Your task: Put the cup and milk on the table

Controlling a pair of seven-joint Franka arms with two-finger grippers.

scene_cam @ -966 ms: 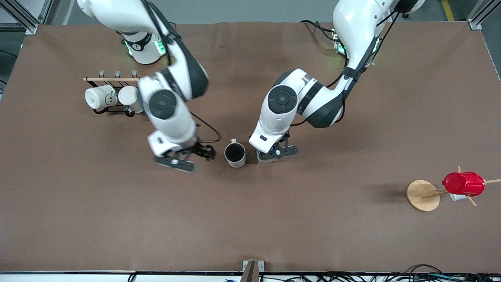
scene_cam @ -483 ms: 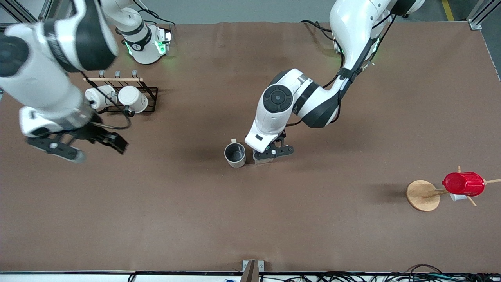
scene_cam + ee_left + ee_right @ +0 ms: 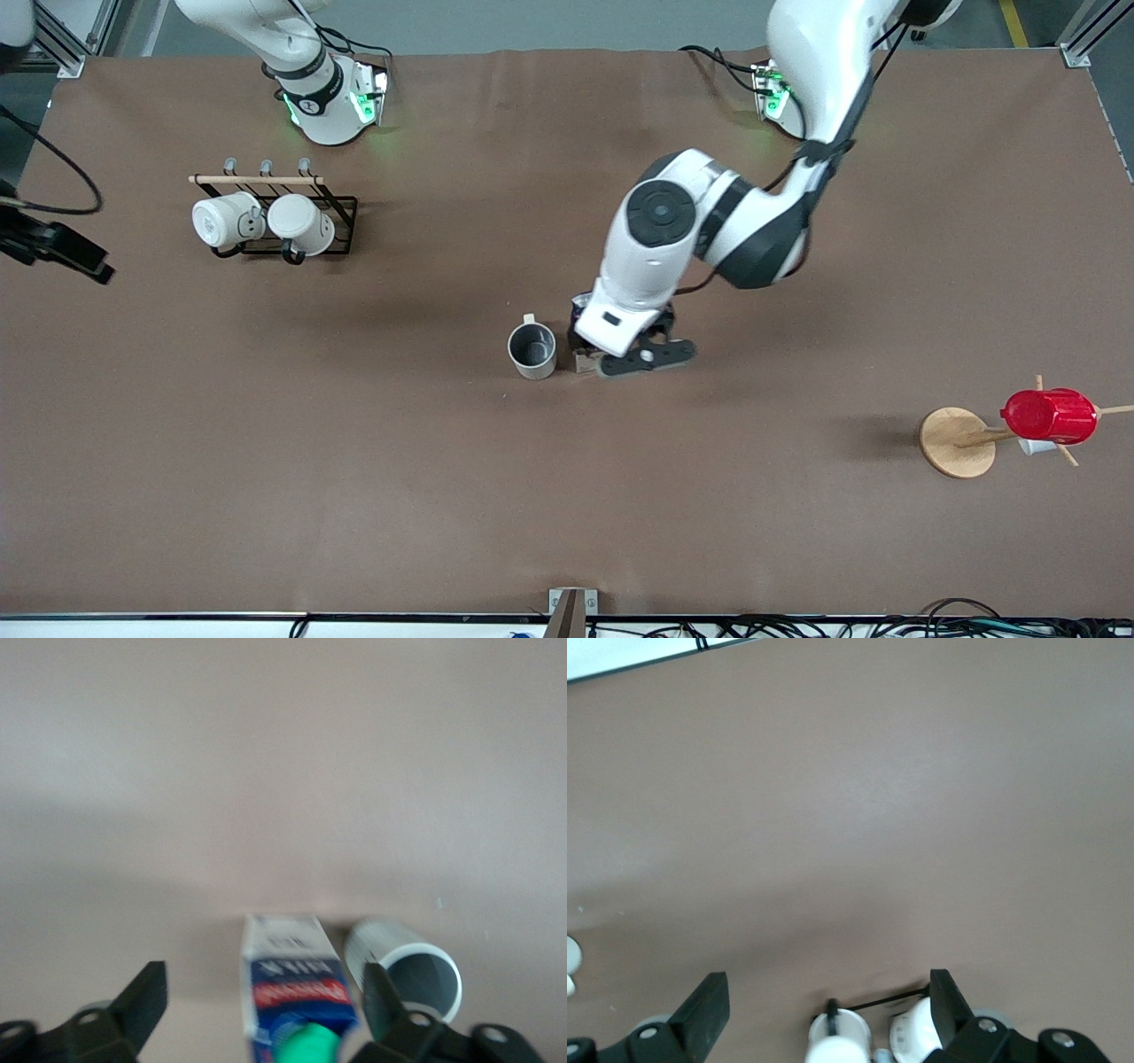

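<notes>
Front view: we see the cup (image 3: 532, 351) upright at frame centre on the table (image 3: 354, 461), and the milk (image 3: 584, 361) just beside it toward the left arm's end, mostly hidden under the left gripper (image 3: 645, 357), which hangs over the carton. The right gripper (image 3: 55, 251) is at the upper left edge of the frame, only partly in view there, over the table's edge near the rack (image 3: 275, 217) with two white mugs; that arm is still drawing away. The red cup (image 3: 1050, 416) on its wooden stand sits lower right. Left wrist view: at the bottom centre of the frame the milk (image 3: 292, 988) stands between the spread fingers (image 3: 146, 997), touching neither, so we call the left gripper wide and empty; blue-and-white body, red label, green cap. The cup (image 3: 416, 970) is grey-beige with a dark inside, at lower right. Risk, as we judge it: a finger could clip the carton or the cup on lift-off, since both stand close together, and tip the light carton. Right wrist view: the right gripper (image 3: 828, 1005) is wide, nothing in it, with the white mugs (image 3: 837, 1036) at the bottom centre.
</notes>
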